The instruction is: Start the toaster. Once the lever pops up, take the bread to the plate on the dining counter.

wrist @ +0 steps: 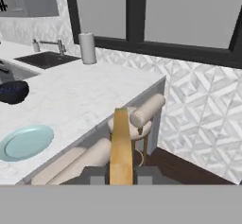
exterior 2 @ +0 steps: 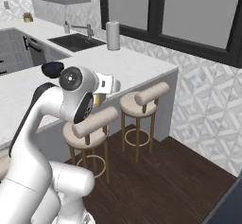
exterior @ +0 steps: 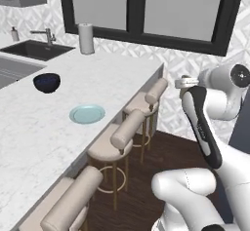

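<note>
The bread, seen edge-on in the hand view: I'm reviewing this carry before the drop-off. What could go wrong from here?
1. The bread stands on edge in the shut gripper, pinched only at its upper end; it might slip or tip during the move.
2. The plate lies close to the dining counter edge above the stools; a release slightly short could drop the slice to the floor.
3. The dark bowl sits beyond the plate; overshooting might nudge it.

The counter (exterior: pixel 58 142) is white marble with faint grey veins. On it lie a light blue-green plate (exterior: pixel 87 113) and a dark blue bowl (exterior: pixel 47 82). The bread (wrist: pixel 121 147) is tan, seemingly darker along its edge. The stools (exterior: pixel 122 137) have beige cushions on thin brass-coloured legs. The wall (exterior 2: pixel 208 105) shows a grey-white geometric pattern; the floor (exterior 2: pixel 156 180) is dark brown wood.
</note>
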